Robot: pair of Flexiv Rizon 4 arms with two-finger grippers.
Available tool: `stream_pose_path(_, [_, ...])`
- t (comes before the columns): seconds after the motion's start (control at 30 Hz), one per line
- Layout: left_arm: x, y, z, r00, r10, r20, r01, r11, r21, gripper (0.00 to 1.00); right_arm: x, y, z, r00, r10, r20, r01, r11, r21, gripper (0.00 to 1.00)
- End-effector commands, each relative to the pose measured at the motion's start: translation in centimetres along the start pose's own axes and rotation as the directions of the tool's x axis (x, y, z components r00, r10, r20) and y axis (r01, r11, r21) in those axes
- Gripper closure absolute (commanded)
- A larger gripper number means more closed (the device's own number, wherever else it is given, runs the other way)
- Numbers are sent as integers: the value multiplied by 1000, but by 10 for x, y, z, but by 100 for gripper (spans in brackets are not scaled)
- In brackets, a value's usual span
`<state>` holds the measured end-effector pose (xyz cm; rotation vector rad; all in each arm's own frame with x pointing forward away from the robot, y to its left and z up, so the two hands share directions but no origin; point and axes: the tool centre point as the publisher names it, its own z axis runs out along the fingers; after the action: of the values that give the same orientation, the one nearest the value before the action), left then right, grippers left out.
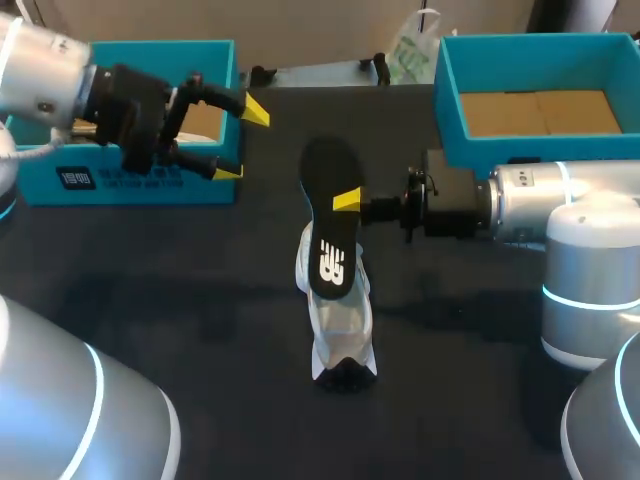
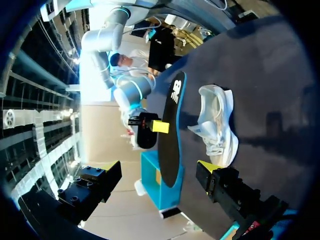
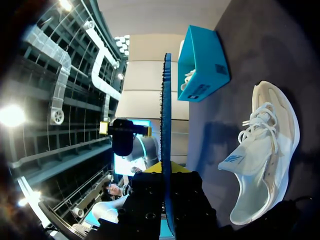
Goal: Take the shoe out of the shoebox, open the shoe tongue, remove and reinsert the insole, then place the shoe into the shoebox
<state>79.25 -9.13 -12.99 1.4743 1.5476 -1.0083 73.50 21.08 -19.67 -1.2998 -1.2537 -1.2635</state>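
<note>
Insole (image 1: 326, 235) above shoe (image 1: 341, 325); shoebox (image 1: 140, 186), perhaps lid (image 1: 470, 152), alongside.

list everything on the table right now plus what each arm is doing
shoe: 1, white, lying mid-table, under the raised insole
insole: 1, black on top with a blue edge, held up above the shoe
left box: 1, teal, open, far left of the table
right box: 1, teal, open with brown card inside, far right of the table
table: 1, dark, under it all
left tool: 1, black with yellow tips, open, empty, in front of the left box
right tool: 1, black with yellow tips, shut on the insole, reaching in from the right
</note>
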Motion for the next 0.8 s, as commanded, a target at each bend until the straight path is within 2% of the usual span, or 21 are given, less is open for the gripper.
stream_pose_path(0.03, [5, 1, 2, 983, 4, 184, -4, 1000, 0, 0, 0, -1, 2, 1000, 0, 1, 0, 1000, -4, 100])
stream_pose_path(0.13, [5, 1, 2, 983, 4, 184, -4, 1000, 0, 0, 0, -1, 2, 1000, 0, 1, 0, 1000, -4, 100])
stream_pose_path(0.3, [15, 7, 21, 953, 48, 301, -44, 999, -17, 0, 0, -1, 2, 1000, 0, 1, 0, 1000, -4, 100])
stream_pose_path(0.33, [17, 6, 26, 952, 72, 296, -62, 997, -45, 0, 0, -1, 2, 1000, 0, 1, 0, 1000, -4, 100])
stream_pose_path(0.43, [22, 9, 35, 919, 44, 392, -33, 999, -37, 0, 0, -1, 2, 1000, 0, 1, 0, 1000, -4, 100])
stream_pose_path(0.47, [24, 11, 37, 909, 21, 415, -18, 1000, -13, 0, 0, -1, 2, 1000, 0, 1, 0, 1000, -4, 100])
stream_pose_path(0.8, [24, 11, 37, 909, 21, 415, -18, 1000, -13, 0, 0, -1, 2, 1000, 0, 1, 0, 1000, -4, 100])
